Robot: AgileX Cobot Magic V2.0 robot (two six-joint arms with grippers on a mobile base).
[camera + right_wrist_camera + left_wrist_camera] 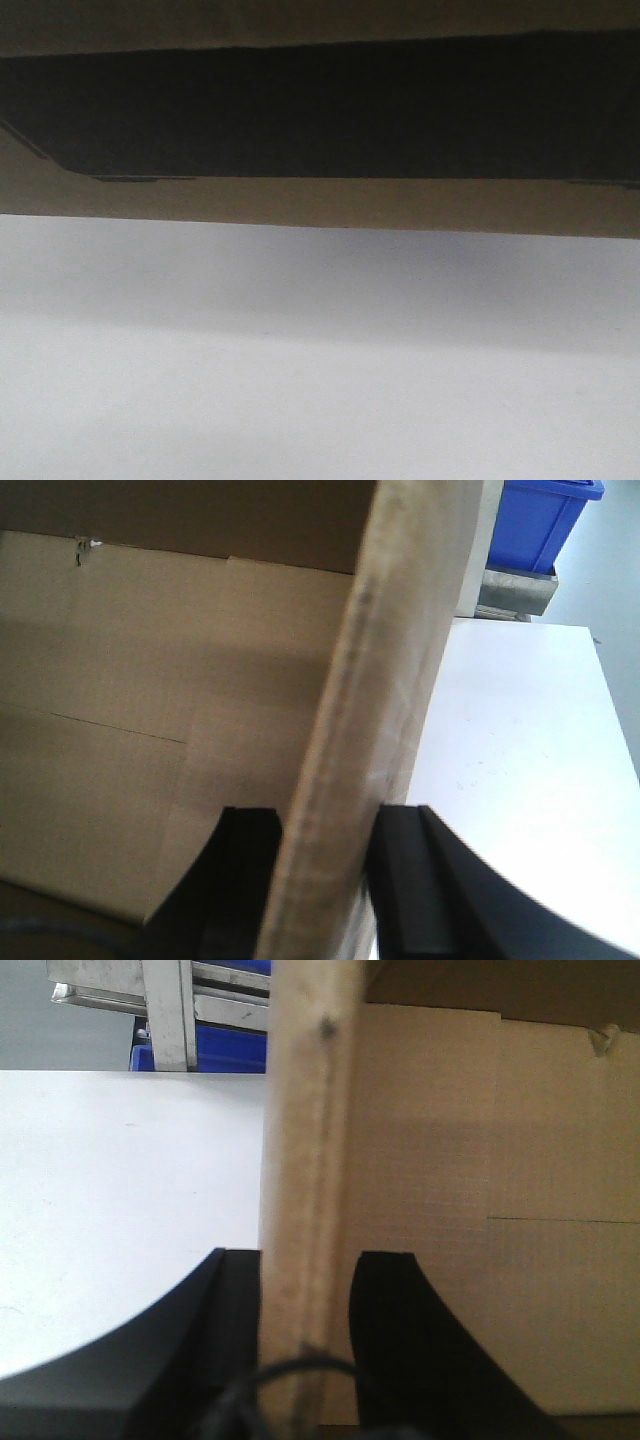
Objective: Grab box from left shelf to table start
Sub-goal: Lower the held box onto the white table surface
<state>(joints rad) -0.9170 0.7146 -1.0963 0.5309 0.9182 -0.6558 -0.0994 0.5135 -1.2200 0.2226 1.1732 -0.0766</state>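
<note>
Box (320, 205) fills the top of the front view, wider than the frame. You see a brown strip along its lower edge and a black panel (320, 110) above it. No lettering is readable from here.

Below it is the white surface (320, 380), with a soft shadow band under the box edge. You can't tell from this view whether the box sits on the surface or hangs just above it.

Left hand (312, 1255): one black finger (225, 1330) is outside the box's left side wall (305, 1160) and the other is inside. Both press against the cardboard, so it's clamped on the wall, narrow gap. The box interior is to the right of the wall, the surface (120, 1180) to the left. Past the far edge of the surface there's a metal frame (170, 1010) with a blue bin (235, 1050) behind it.

Right hand (325, 815): mirror of the left. Its fingers (245, 850) straddle the right side wall (390, 680), one inside and one outside, both in contact, gripping it. The box interior is to the left, the surface (520, 740) to the right. Another blue bin (550, 520) is beyond the far edge, top right.

Both walls run upright between the fingers. A dark cable (300, 1370) crosses the bottom of the left wrist view.
</note>
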